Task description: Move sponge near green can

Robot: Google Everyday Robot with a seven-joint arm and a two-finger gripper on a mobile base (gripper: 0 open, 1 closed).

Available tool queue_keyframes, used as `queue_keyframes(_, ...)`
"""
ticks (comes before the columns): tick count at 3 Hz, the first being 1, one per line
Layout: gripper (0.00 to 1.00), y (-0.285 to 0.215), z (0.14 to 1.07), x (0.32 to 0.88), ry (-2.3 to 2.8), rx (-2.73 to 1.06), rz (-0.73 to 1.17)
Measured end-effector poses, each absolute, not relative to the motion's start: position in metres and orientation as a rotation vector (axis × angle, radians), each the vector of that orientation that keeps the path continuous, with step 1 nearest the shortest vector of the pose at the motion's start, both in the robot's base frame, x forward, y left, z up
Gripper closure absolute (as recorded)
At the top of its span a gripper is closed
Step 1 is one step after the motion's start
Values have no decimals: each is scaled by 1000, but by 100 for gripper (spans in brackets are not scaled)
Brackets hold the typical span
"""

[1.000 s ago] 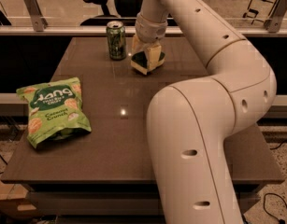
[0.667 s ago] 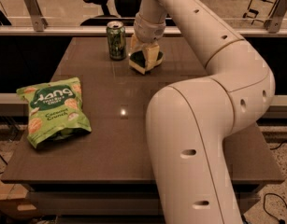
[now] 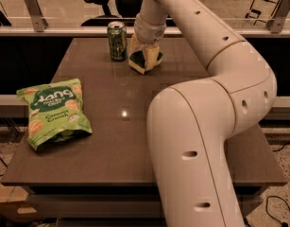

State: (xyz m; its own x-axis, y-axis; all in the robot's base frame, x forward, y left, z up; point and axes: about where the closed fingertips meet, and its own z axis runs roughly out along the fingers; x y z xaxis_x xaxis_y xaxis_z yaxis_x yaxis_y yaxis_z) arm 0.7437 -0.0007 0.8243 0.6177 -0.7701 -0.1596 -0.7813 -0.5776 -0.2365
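The green can (image 3: 117,41) stands upright at the far left-centre of the dark table (image 3: 111,141). My gripper (image 3: 144,56) is just to the right of the can, pointing down at the table. Its cream fingers (image 3: 154,55) are opening around the sponge (image 3: 139,60), whose dark green top and pale foam show between them. The sponge is tilted and sits at or just above the table surface, a short gap from the can.
A large green "Dang" snack bag (image 3: 54,112) lies flat on the left side of the table. My arm (image 3: 206,126) curves over the right half of the table. A railing (image 3: 64,30) and an office chair (image 3: 104,4) stand behind the far edge.
The gripper with the sponge has shifted slightly left toward the can. The can and the bag have not moved.
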Motion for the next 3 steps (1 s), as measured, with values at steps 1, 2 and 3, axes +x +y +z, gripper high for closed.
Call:
queue_keyframes(1, 12, 0, 825, 744, 1260, -2561, 56)
queue_keyframes(2, 0, 2, 824, 747, 1257, -2554, 50)
queue_keyframes(3, 0, 2, 824, 747, 1257, -2554, 50)
